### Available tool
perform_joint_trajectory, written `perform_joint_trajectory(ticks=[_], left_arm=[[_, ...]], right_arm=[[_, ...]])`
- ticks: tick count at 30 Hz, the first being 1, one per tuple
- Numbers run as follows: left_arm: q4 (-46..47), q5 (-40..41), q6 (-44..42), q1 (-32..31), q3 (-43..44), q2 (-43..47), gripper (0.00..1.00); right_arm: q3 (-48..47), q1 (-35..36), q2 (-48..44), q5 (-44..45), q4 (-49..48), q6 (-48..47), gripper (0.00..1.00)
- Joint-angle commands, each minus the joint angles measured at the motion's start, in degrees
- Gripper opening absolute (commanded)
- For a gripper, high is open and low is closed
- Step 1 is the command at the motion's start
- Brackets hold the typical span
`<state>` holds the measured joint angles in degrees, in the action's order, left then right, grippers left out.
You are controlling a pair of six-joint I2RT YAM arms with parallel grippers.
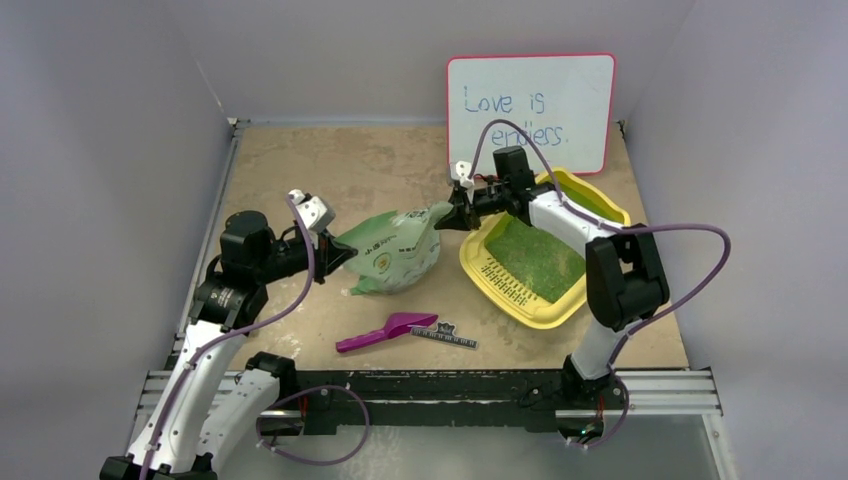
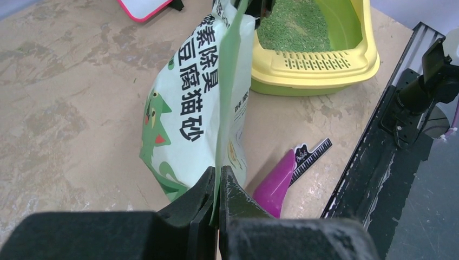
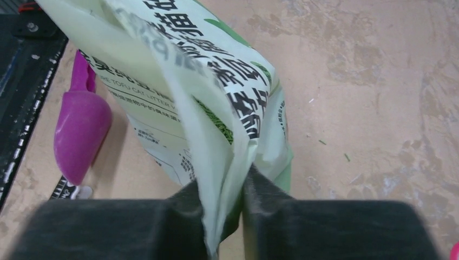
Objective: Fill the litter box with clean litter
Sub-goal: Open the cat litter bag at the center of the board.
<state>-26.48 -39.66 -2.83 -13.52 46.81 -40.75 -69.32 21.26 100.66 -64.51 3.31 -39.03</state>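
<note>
While both claws hold the bag, the fill stands part done.

- Litter box: yellow tray, right of centre on the worktop.
- Clean litter: green layer over much of the tray floor.
- Bag: pale green, centre frame, held between the arms, its open end toward the tray.
- Left claw: closed on a seam at the bag's left end.
- Right claw: pinched on the mouth edge.
- Scoop: magenta, lying lower centre.
- Remaining, by judgement: tip in more granules, then level them.
</note>
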Motion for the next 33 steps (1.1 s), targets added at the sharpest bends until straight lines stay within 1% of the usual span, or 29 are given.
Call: perform_joint_trajectory(ticks=[1, 2, 4, 8, 11, 13, 16, 17, 18, 19, 20, 22, 23, 25, 28, 30, 33], left_arm=[[0.43, 0.88, -1.87, 0.07, 2.74, 0.38, 0.00], [0.65, 0.94, -1.91, 0.07, 2.76, 0.33, 0.00], [1.04, 1.07, -1.63, 0.07, 2.60, 0.38, 0.00], [1.67, 1.25, -1.56, 0.07, 2.27, 0.49, 0.00], [2.05, 1.17, -1.82, 0.07, 2.10, 1.01, 0.00], [2.37, 1.09, -2.23, 0.07, 1.64, 1.34, 0.00], [2.88, 0.94, -2.56, 0.07, 1.19, 1.56, 0.00], [2.88, 0.98, -2.57, 0.07, 1.15, 1.57, 0.00], [2.92, 0.99, -2.63, 0.07, 1.10, 1.53, 0.00], [2.81, 1.03, -2.62, 0.07, 1.09, 1.54, 0.00], [2.63, 1.11, -2.58, 0.07, 1.17, 1.39, 0.00], [2.05, 1.05, -2.25, 0.07, 1.34, 1.38, 0.00], [1.78, 0.84, -2.06, 0.07, 1.32, 1.38, 0.03], [1.61, 0.64, -1.31, 0.07, 1.29, 1.40, 0.09], [1.14, 1.02, -0.11, 0.07, 1.21, 1.54, 0.30], [0.34, 0.95, 0.48, 0.07, 1.34, 1.79, 0.37], [-0.95, 0.75, 0.82, 0.07, 0.97, 2.37, 0.42]], right_arm=[[0.15, -0.03, -3.69, -0.67, 2.67, -3.24, 0.02], [1.67, -0.06, -4.77, 0.81, 1.91, -1.66, 0.00], [4.77, -0.06, -8.09, 4.06, -0.78, 1.22, 0.00], [14.10, 0.01, -16.77, 9.11, -11.98, 9.73, 0.00], [20.35, 0.12, -23.65, 13.14, -16.79, 15.49, 0.00], [24.10, 0.40, -27.28, 15.19, -19.11, 18.38, 0.00], [27.95, 1.70, -30.44, 19.25, -20.09, 21.00, 0.00], [28.72, 1.78, -31.12, 21.84, -21.06, 22.85, 0.04], [29.38, 1.77, -31.74, 24.37, -22.09, 24.83, 0.16], [29.31, 1.77, -32.49, 26.16, -21.74, 26.13, 0.32], [29.02, 1.77, -33.45, 27.33, -21.17, 26.92, 0.41], [28.51, 1.77, -35.69, 30.10, -20.59, 28.84, 0.54], [28.11, 1.84, -37.15, 31.69, -19.83, 29.75, 0.61], [26.91, 1.78, -38.84, 34.17, -17.44, 31.71, 0.64], [24.58, 1.78, -41.23, 35.84, -10.61, 32.67, 0.66], [25.00, 1.77, -43.56, 36.11, -8.67, 34.27, 0.67], [28.36, 1.80, -49.05, 35.33, -8.20, 37.79, 0.68]])
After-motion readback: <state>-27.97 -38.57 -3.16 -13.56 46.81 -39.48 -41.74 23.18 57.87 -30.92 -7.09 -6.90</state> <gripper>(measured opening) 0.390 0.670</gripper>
